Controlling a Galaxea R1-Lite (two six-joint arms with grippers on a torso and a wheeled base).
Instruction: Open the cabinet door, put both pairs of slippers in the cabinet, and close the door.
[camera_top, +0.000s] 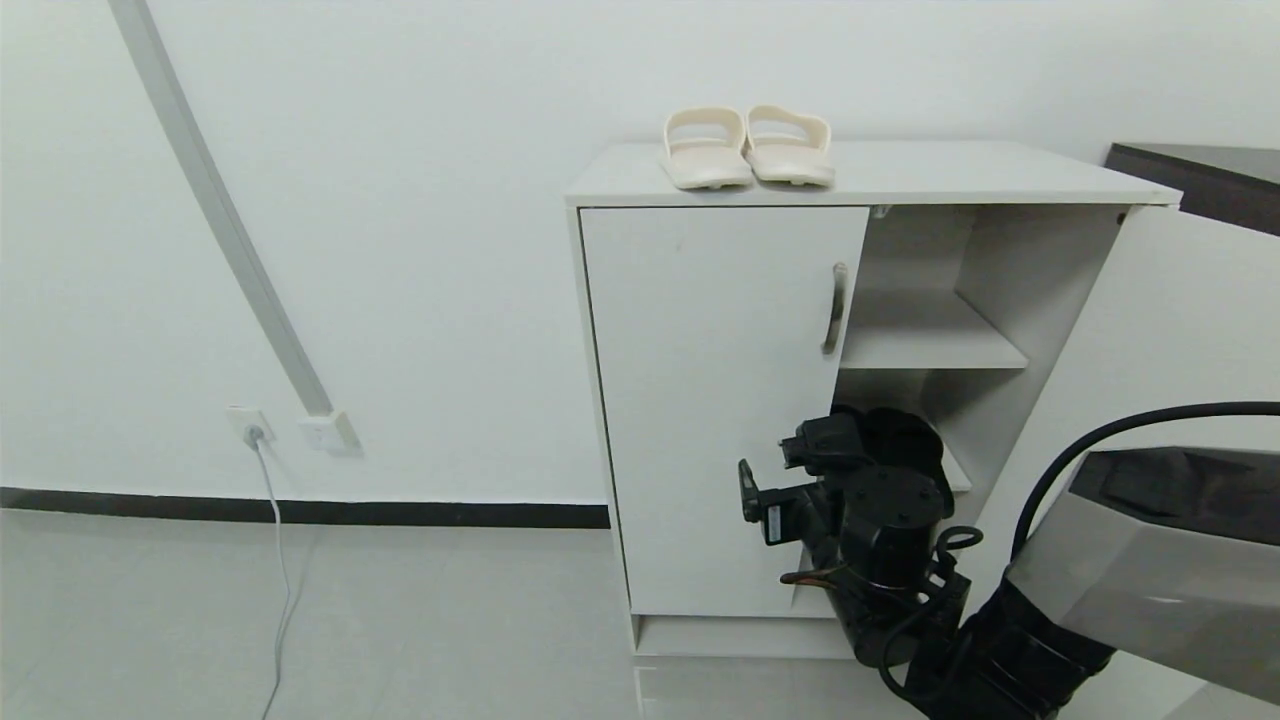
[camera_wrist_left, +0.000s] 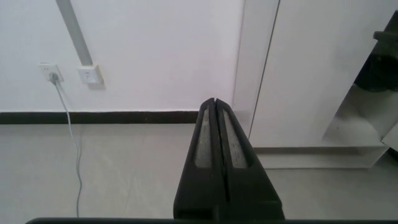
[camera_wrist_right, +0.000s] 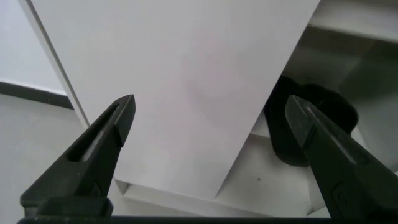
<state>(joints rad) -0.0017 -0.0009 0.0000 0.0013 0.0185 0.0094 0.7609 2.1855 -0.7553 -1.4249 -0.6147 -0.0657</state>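
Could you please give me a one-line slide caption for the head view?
Right pincer low before the cabinet, one door open; beige slippers on top.

It looks like a plain home room. A cabinet (camera_top: 720, 400) bearing slippers (camera_top: 705, 160) stands against a white wall (camera_top: 400, 200) with sockets (camera_top: 250, 425).

- Head cam: high up, faces fwd & down, mid-range; takes in whole cabinet (camera_top: 950, 165), wall (camera_top: 400, 200), floor (camera_top: 400, 620).
- L wrist cam: low, farther back, faces socket (camera_wrist_left: 51, 73) & cabinet's lower left.
- R wrist cam: v. close on closed door (camera_wrist_right: 186, 81), lower part.
- Shared: closed door in all 3; socket in head + L wrist.
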